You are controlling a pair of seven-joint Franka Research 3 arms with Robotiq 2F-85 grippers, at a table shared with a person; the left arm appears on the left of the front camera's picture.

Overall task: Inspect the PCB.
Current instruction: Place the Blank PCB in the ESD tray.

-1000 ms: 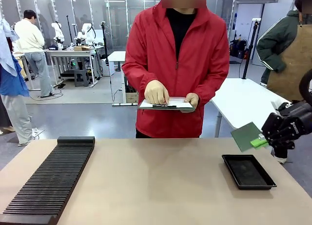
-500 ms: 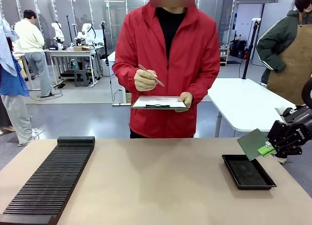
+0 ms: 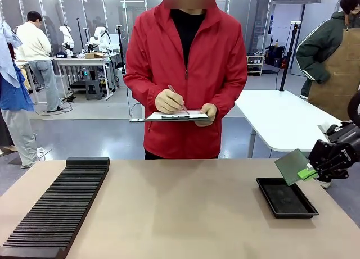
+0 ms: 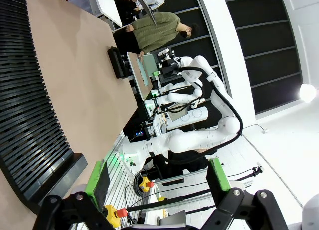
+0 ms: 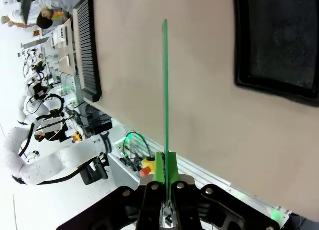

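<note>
Shifted slightly since half a second ago: right gripper [image 3: 309, 172] barely lower and steadier, clamped on one corner of the PCB [image 3: 291, 166], which a second ago hung further left and flatter to the camera. Means, at a guess, that presentation is done and the board is being lowered toward the tray to be let go. Nearest in the front view: bare tan table [image 3: 180, 214], with the black slotted rack [image 3: 56, 208] running along the robot's left and the shallow black tray [image 3: 286, 197] toward the right, nothing visibly lying in it. Just above the tray's far right corner, clear of it and of the tabletop: the PCB, tilted, pinched between green pads [image 3: 306, 172]. From the right wrist, seen edge-on as a thin green line [image 5: 165, 85] rising straight from the shut fingers, tray off to one side below. Thin, flat, rectangular, dull green; surface detail too small to make out. Left gripper [image 4: 157, 177] spread wide, holding nothing, hovering above the rack's near end. Beyond the table: person in a red jacket [image 3: 185, 73], further left than a second ago, pen [image 3: 179, 98] back down on the white clipboard [image 3: 177, 116] after being lifted, apparently noting a result.
</note>
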